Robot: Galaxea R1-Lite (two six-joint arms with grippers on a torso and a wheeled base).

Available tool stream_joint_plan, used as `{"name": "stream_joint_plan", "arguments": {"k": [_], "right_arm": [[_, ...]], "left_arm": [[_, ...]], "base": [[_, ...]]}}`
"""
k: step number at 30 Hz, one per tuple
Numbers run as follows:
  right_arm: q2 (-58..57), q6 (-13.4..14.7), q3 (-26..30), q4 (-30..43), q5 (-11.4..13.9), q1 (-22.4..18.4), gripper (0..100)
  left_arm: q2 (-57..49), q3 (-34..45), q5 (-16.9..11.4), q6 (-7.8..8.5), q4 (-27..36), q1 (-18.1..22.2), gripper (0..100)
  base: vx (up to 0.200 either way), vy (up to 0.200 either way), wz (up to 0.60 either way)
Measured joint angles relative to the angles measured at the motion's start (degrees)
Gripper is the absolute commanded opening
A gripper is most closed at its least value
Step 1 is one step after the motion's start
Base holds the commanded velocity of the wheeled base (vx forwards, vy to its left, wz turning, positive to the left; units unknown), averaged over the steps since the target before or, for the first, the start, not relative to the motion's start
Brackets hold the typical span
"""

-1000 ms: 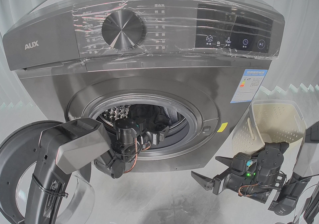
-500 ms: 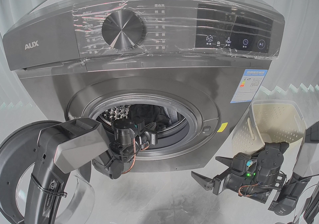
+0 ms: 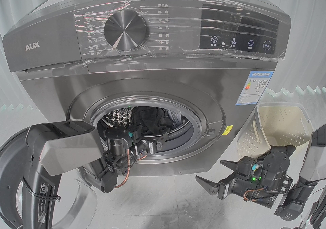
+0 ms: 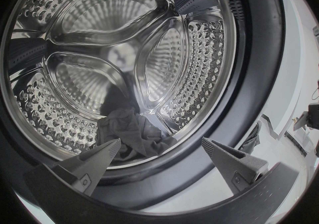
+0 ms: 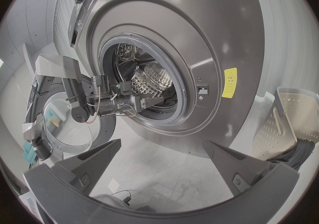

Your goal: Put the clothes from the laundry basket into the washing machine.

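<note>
Head view first: washing machine (image 3: 163, 70) stands with its door (image 3: 8, 165) swung wide on the robot's left. Dark clothes (image 3: 151, 120) lie heaped inside the drum (image 3: 117, 116). The left tool (image 3: 159, 139) sits at the lower lip of the opening, fingers parted and gripping nothing. The right tool (image 3: 214, 173) hangs low over the floor (image 3: 163, 202) in front of the machine, fingers spread wide. Just beyond it, to the machine's right, stands the cream laundry basket (image 3: 282, 121) (perforated walls, slot handle).

Left wrist view: the left tool (image 4: 159, 150) has its fingers wide apart, framing the drum (image 4: 109, 12). The dark clothes (image 4: 133, 131) lie crumpled on the drum's bottom, just behind the door seal (image 4: 262, 68).

Right wrist view: the right tool (image 5: 161, 145) is spread above the floor (image 5: 166, 165), facing the washing machine (image 5: 206, 35). The left tool (image 5: 151, 101) points into the opening, with the door (image 5: 63, 125) behind its arm. The laundry basket (image 5: 282, 125) stands beside the machine. A dark cloth (image 5: 295, 155) shows at its lower side; whether it lies inside or outside, I cannot tell.
</note>
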Motion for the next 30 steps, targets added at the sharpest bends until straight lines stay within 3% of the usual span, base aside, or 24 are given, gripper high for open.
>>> {"name": "stream_joint_plan", "arguments": {"k": [11,16,24,30], "right_arm": [[-0.33,0.09,1.19,0.0,-0.04,0.0,100],[-1.54,0.06,2.34,0.05,-0.04,0.0,100],[-8.41,0.09,5.81,0.33,-1.76,-0.35,100],[-16.07,0.29,7.17,1.99,-5.03,-1.33,100]], "left_arm": [[-7.52,19.38,-2.1,-0.06,-4.77,-5.57,100],[-13.9,25.91,-1.72,-1.79,-5.61,-11.08,100],[-26.16,32.5,9.12,-4.36,-5.69,-17.77,100],[-36.27,40.0,12.4,-4.72,-5.78,-19.59,100]], "base": [[0.0,0.0,0.0],[0.0,0.0,0.0],[0.0,0.0,0.0],[0.0,0.0,0.0]]}}
